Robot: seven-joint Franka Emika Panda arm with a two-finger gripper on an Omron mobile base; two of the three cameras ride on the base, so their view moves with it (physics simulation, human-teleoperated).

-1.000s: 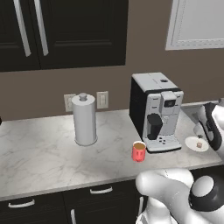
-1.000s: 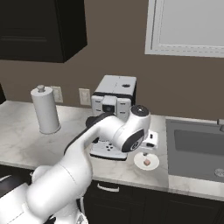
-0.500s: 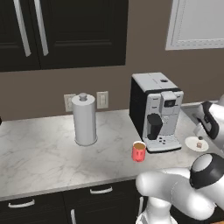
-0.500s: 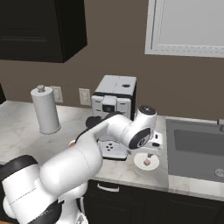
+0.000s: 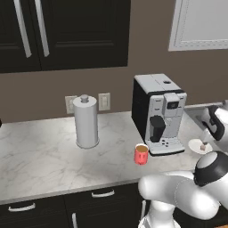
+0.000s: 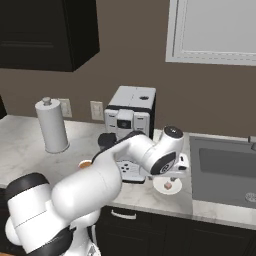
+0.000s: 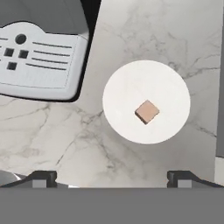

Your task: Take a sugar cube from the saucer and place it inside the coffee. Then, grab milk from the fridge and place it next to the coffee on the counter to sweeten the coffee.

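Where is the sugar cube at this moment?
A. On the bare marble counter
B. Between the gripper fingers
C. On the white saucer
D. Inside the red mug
C: in the hand view the sugar cube lies on the saucer, apart from the open gripper.

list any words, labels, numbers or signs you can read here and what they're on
No text can be read anywhere.
Coffee machine: its front panel carries dark lines, squares and a dot, markings too blurred to read as words.
Red mug, saucer, paper-towel holder: no lettering visible.
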